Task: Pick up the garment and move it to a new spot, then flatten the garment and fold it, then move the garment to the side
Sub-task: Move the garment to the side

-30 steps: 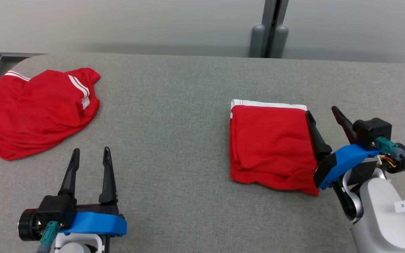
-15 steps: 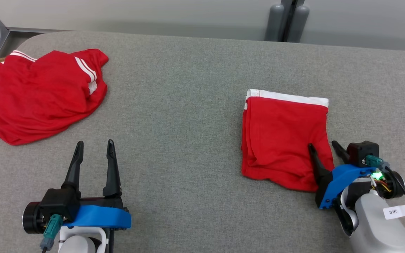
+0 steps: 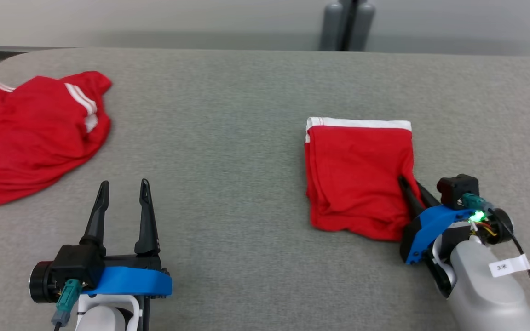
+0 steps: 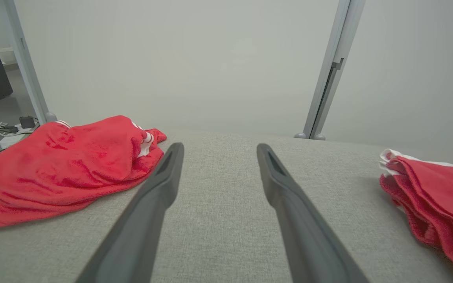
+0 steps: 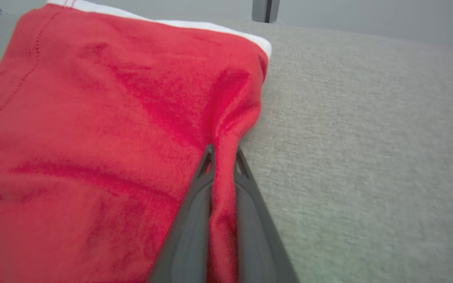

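While our left jaws stand wide apart and idle over the near left of the worktop point(image 3: 246, 138), our right jaws, at its near right, are clamped on a thin ridge of the garment point(image 3: 357, 174), pinched up along its right edge. We judge the fold done and the move to the side about to start. The risk sits in that pinch. It looks to hold only the upper layers, and if so, a pull would peel them off the stack and undo the fold. A fast drag over the worktop's rough grey cover could also bunch the lower layers or let the ridge slip free. The garment lies on the worktop's right half as a red, roughly square stack. Its near edge is rumpled and uneven, its left side shows several stacked folds, and its far edge is a straight white band point(image 3: 359, 123). On the worktop's far left lies a loose red heap point(image 3: 30, 133) with white stripes.
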### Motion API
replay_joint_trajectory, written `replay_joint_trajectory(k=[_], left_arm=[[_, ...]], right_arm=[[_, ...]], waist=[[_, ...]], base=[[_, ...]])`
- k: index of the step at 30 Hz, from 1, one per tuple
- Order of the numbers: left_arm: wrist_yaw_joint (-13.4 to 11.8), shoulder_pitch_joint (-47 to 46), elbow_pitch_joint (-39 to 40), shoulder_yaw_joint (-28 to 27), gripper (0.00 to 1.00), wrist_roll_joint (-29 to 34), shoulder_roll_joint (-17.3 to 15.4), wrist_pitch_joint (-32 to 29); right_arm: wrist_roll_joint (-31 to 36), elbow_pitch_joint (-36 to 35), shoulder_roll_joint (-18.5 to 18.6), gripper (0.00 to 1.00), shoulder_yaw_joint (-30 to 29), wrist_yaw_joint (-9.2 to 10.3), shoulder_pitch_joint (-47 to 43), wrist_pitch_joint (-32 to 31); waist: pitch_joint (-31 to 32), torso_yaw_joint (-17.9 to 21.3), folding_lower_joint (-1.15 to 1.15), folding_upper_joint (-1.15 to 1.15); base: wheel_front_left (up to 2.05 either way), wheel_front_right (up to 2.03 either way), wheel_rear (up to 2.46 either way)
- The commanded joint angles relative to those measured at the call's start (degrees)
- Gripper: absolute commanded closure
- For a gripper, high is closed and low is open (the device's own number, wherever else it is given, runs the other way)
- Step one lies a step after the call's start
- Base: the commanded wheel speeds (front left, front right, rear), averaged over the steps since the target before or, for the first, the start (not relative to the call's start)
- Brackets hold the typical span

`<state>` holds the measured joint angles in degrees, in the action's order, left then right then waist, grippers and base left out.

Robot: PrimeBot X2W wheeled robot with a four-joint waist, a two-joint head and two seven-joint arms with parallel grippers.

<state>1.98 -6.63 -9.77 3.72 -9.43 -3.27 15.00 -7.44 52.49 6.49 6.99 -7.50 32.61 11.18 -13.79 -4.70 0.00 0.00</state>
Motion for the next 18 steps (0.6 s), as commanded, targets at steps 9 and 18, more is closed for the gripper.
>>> replay_joint_trajectory(k=[9,18], left_arm=[[0.8,-3.0,1.5,-0.1,0.0,1.4,-0.2,0.2],[1.4,-6.1,2.3,-0.2,0.0,2.5,-1.2,0.2]], right_arm=[[-3.0,-1.2,5.9,1.0,-0.5,0.01,1.6,3.1],[-3.6,-5.3,7.7,1.0,-0.8,0.01,2.7,4.0]], waist=[[-3.4,8.7,0.0,0.0],[-6.7,13.0,0.0,0.0]], base=[[0.0,0.0,0.0],[0.0,0.0,0.0]])
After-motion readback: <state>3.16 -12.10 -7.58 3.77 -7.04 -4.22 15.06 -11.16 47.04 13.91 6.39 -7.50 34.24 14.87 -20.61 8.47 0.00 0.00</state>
